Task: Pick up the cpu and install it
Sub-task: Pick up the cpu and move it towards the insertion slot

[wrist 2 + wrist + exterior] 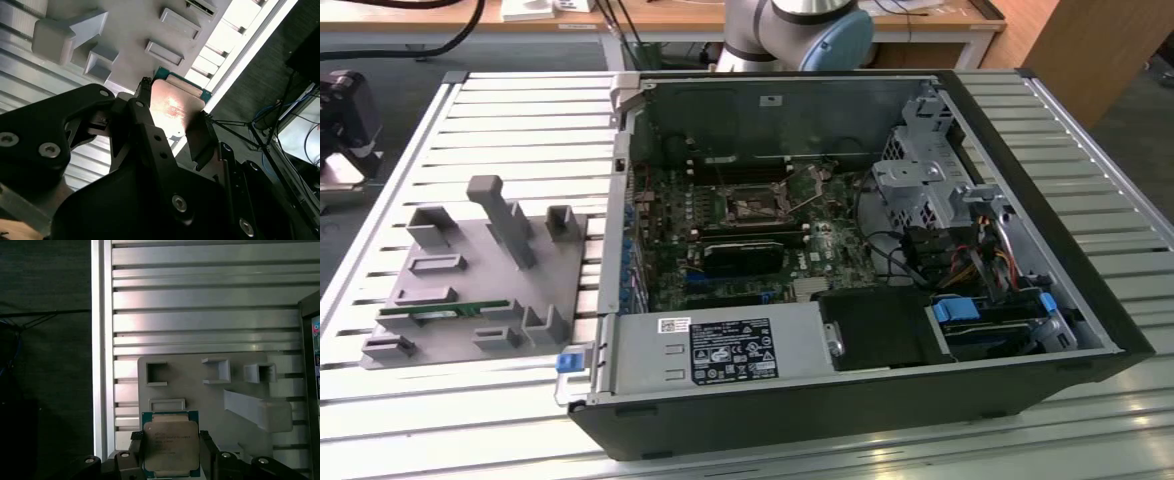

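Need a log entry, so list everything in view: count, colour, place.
table: one, silver slats, under everything.
computer case: one, black, open, on the table.
motherboard: one, green, inside the case.
power supply: one, silver, at the case's near edge.
fixture tray: one, grey, on the table, at the exterior view's left of the case.
memory stick: one, green, on the tray.
cpu: one, silver top, green rim, above the tray.
arm: one, grey and blue, behind the case.
gripper: one, black, shut on the cpu.

Second wrist view: gripper (174,104) hides cpu (177,100) near part, 2 edges. Exterior view: arm (801,25) cut at top.
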`<act>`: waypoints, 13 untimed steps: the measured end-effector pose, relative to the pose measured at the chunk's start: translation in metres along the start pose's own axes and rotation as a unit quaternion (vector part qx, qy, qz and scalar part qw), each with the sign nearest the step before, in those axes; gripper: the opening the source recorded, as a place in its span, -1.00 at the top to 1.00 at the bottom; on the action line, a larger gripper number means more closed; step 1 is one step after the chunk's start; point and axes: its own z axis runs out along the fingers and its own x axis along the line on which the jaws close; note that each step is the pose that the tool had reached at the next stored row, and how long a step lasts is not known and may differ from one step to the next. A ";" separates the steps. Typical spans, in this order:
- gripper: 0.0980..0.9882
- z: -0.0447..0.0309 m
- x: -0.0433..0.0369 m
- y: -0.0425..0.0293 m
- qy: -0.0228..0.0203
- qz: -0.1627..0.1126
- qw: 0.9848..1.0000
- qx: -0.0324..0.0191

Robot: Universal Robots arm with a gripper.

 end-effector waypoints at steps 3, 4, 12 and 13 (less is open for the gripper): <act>0.02 -0.0041 0.0001 0.0012 0.000 0.000 1.000 0.000; 0.02 -0.0054 0.0001 0.0015 0.000 0.000 1.000 0.000; 0.02 -0.0158 0.0002 0.0037 0.000 0.000 1.000 0.000; 0.02 -0.0160 0.0000 0.0039 0.000 0.000 1.000 0.000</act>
